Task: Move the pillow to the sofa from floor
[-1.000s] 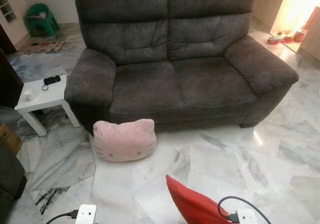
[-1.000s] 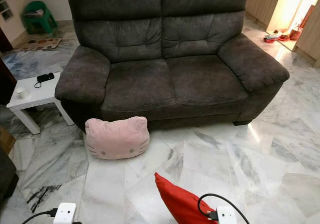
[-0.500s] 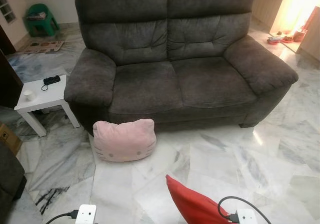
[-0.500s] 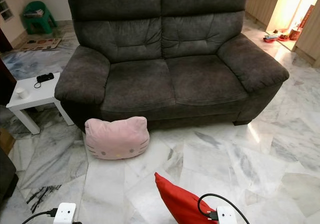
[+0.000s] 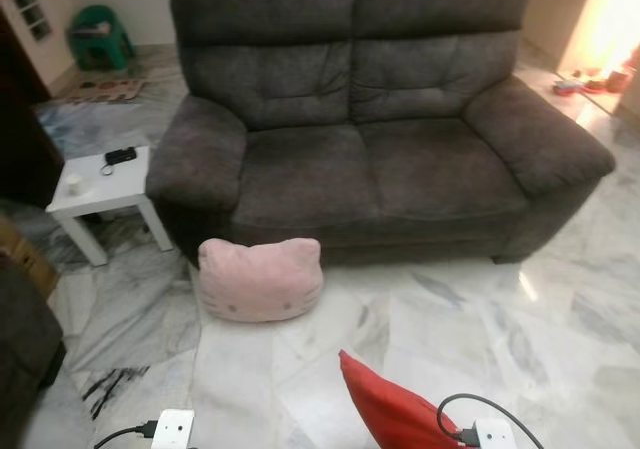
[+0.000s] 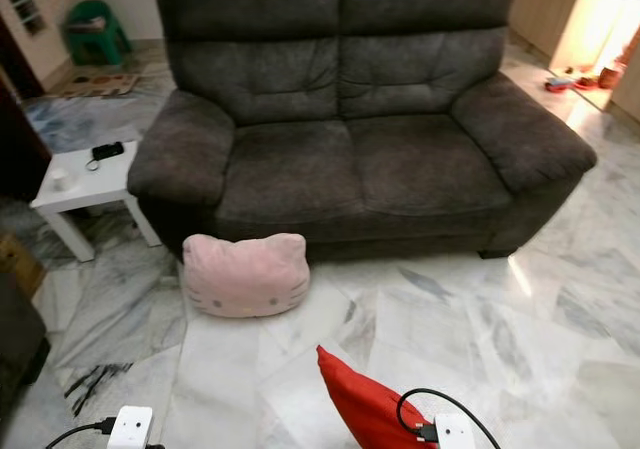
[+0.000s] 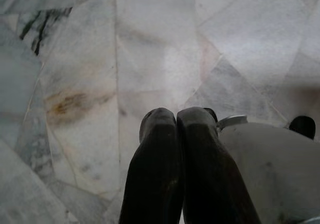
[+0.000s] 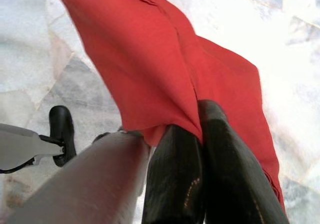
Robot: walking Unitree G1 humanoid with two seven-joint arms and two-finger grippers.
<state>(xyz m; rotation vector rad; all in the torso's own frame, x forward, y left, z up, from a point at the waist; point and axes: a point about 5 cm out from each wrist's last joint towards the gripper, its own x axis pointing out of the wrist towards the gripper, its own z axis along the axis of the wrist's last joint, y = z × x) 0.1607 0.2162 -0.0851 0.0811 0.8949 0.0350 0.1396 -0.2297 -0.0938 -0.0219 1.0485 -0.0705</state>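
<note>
Pillow: red pillow [image 8: 165, 69], clamped in the right end effector [image 8: 200, 134] and hanging low over the marble floor [image 5: 520, 339], at about 5 o'clock in the head view; one red corner [image 5: 385, 404] pokes up towards the sofa.
Right end effector: fingers [image 8: 175, 179] together, pinching the edge of the red fabric (the cloth drapes away over the pale tiles).
Left end effector: [image 7: 175, 129] fingers pressed together on nothing, pointing down at the floor, idle at about 7 o'clock.
Sofa: dark grey two-seater [image 5: 380, 159] at 12 o'clock, well apart from the red pillow.
Pink cushion: cat-face cushion [image 5: 260, 279] on the floor, propped against the sofa's front below the armrest, at roughly 10 o'clock from the red pillow.
Desk: small white desk [image 5: 100, 184] at 9 o'clock, just beside the sofa's arm, carrying a white cup [image 5: 71, 182] and a small black object [image 5: 120, 155].
Far corner: green plastic chair [image 5: 98, 34] at 11 o'clock.
</note>
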